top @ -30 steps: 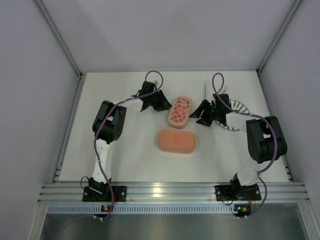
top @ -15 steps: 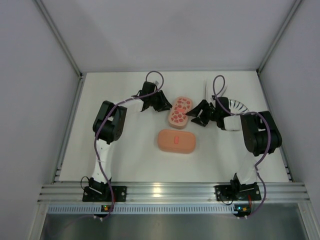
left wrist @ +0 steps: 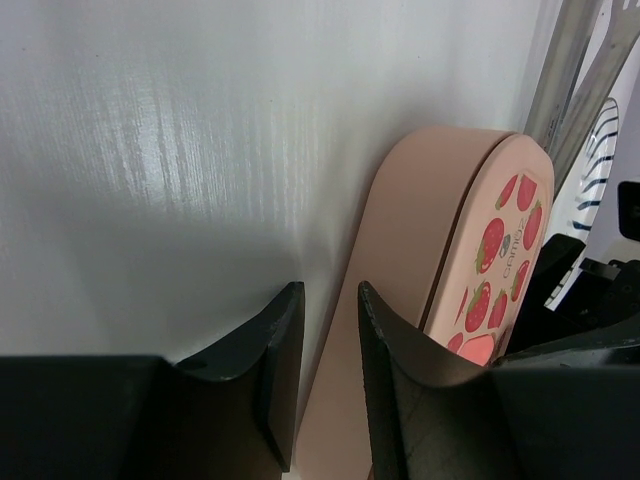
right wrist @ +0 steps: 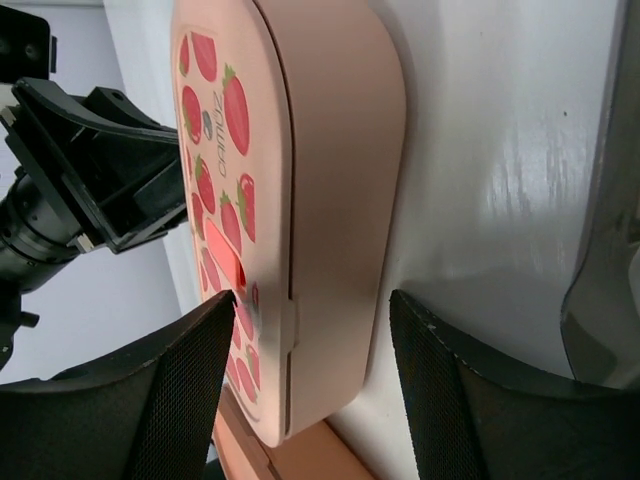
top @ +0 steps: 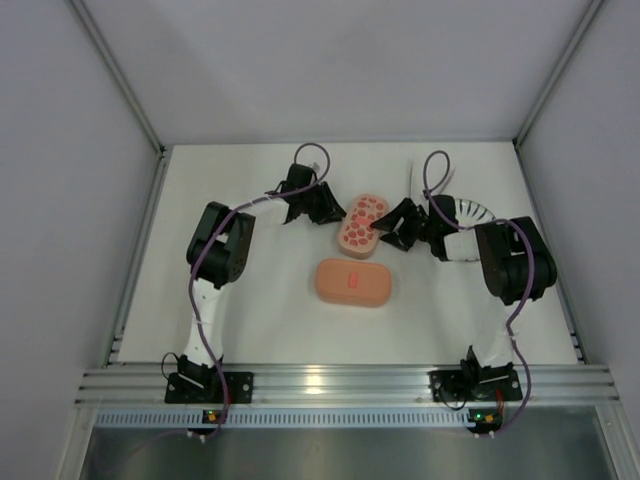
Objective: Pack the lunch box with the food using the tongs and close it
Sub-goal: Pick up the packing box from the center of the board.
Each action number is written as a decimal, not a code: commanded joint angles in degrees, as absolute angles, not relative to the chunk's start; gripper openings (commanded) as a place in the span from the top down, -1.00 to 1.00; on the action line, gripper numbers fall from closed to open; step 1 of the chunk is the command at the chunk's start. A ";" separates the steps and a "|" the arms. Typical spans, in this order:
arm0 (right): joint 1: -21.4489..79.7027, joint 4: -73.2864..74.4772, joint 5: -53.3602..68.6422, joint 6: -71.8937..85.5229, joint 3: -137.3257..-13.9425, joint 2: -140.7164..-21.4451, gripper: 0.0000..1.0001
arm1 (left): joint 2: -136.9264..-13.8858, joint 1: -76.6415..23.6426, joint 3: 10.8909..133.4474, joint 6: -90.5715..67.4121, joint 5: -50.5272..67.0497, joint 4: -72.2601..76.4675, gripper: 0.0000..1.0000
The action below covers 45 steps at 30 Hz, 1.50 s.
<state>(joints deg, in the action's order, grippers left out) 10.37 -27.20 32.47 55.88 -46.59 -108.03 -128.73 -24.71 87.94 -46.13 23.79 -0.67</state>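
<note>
The lunch box [top: 360, 221] with its strawberry-print lid on lies at the table's middle back. It also shows in the left wrist view [left wrist: 420, 230] and the right wrist view [right wrist: 330, 150]. My left gripper [top: 327, 209] sits against its left side, jaws a narrow gap apart [left wrist: 330, 288] with nothing between them. My right gripper [top: 386, 228] is open, its jaws [right wrist: 313, 300] straddling the box's right edge, one finger over the lid and one by the table. The tongs [top: 412, 180] lie behind it. No food shows.
A second plain orange closed box [top: 353, 282] lies just in front of the first one. A white plate with black stripes [top: 480, 213] sits under my right arm. White walls and metal rails border the table.
My right gripper has slid a little left onto the strawberry box's edge and opened slightly. The left gripper has barely moved.
</note>
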 commanded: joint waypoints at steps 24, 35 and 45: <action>14.15 -44.91 33.21 63.10 -49.22 -116.37 -0.21 | -128.93 -28.04 87.54 -48.43 27.60 -2.02 0.33; 15.73 -45.62 35.07 63.46 -48.87 -115.31 -0.15 | -129.46 -28.39 89.91 -48.60 27.95 -2.99 0.32; 15.65 -45.88 34.72 65.21 -48.78 -113.47 0.75 | -128.67 -28.39 90.26 -47.73 27.07 -4.48 0.32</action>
<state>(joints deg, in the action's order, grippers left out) 14.04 -41.85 33.10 64.31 -48.38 -114.83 -128.90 -26.87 88.77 -48.21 25.06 -3.11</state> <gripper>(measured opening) 0.505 0.335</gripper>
